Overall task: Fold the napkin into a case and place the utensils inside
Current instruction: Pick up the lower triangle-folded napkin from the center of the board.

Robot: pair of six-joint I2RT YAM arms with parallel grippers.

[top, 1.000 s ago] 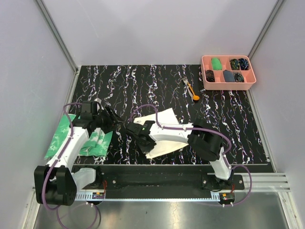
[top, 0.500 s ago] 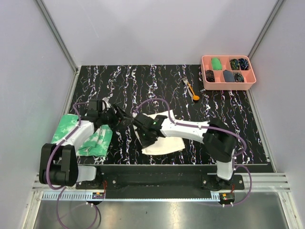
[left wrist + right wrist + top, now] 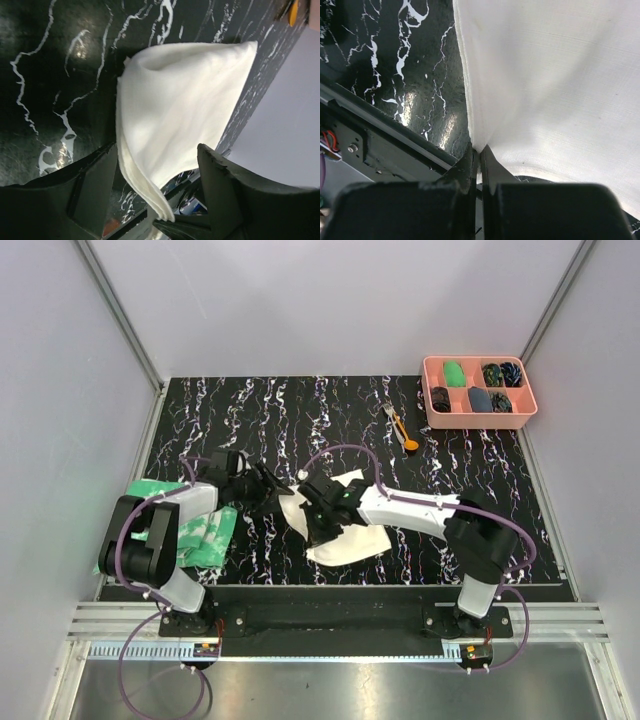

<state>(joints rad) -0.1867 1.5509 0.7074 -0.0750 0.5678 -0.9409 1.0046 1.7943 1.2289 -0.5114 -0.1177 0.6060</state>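
Observation:
The cream-white napkin [image 3: 352, 540] lies half folded near the table's front middle. One edge of it is lifted. My right gripper [image 3: 318, 516] is shut on that edge, and in the right wrist view the cloth [image 3: 555, 85] fans out from the pinch [image 3: 480, 151]. My left gripper [image 3: 276, 496] stands open just left of it. In the left wrist view the layered corner of the napkin [image 3: 175, 115] hangs between its spread fingers [image 3: 95, 187], touching neither. The utensils [image 3: 401, 427], a fork and an orange spoon, lie far back right on the table.
A pink compartment tray [image 3: 431, 390] with small dark and green items sits at the back right corner. A green-and-white mottled cloth [image 3: 205, 538] lies at the front left under my left arm. The black marbled tabletop [image 3: 480, 500] ends at a rail near the arm bases.
My left gripper has reached rightwards to the napkin's lifted corner. My right gripper has carried the pinched edge up, folding the cloth further over itself.

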